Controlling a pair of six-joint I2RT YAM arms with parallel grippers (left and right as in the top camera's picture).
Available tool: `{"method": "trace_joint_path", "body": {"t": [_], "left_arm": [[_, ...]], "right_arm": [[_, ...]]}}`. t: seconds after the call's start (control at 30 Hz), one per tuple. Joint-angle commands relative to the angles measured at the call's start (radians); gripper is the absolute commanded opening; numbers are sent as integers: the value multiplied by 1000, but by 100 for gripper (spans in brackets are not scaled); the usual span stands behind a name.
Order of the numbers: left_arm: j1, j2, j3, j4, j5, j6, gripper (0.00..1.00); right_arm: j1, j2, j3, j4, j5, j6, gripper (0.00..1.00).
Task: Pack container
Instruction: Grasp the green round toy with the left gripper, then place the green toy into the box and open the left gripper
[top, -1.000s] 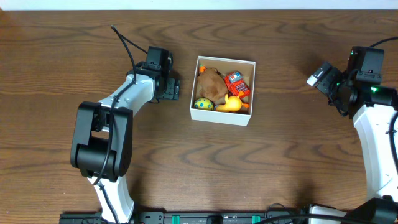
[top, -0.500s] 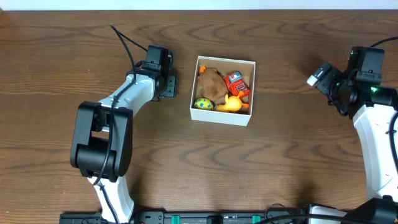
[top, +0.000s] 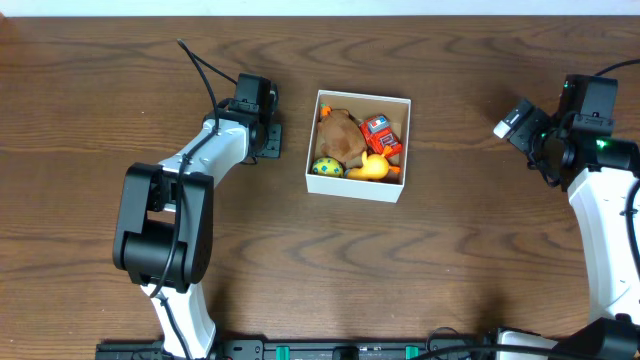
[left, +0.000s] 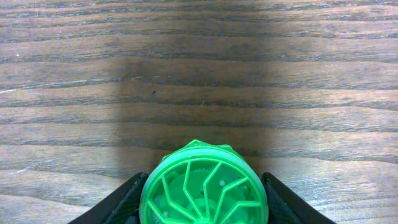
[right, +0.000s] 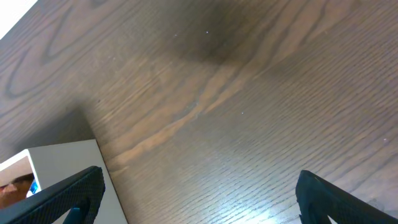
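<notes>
The container (top: 355, 188), a square white box with a brown inside, sits at the table's middle and holds a brown plush (top: 341, 137), a red toy (top: 377, 130), a yellow duck (top: 372, 167) and a yellow-green ball (top: 326, 167). Just left of it, my left gripper (top: 268, 136) is low over the wood. In the left wrist view my left gripper (left: 204, 200) is shut on a round green spoked toy (left: 205, 186), a black finger pressed on each side. My right gripper (top: 520, 122) hangs open far to the right with nothing between its fingers (right: 74, 193).
Dark wooden table (top: 420, 260) all round. A white corner of the container (right: 59, 165) shows at the lower left of the right wrist view. The table's far edge runs along the top of the overhead view.
My left gripper's jaws have drawn together on the green toy; a second ago they stood wider. The left arm, the right arm and the container have kept their places.
</notes>
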Motion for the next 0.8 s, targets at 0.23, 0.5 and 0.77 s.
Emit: {"method": "trace_joint_path", "body": {"t": [0.23,0.5,0.77], "left_arm": [[2,-122,30,-64,-8,13,54],[-79,-414,47,-139,-4,84,50],[-306,-476,46,-116,-4,85,50]], "right_arm": [[-6,-2,3,-1,-3,-10,99],[-6,-2,3,-1,-3,-10,99],[-6,-2,3,-2,-3,-10,99]]}}
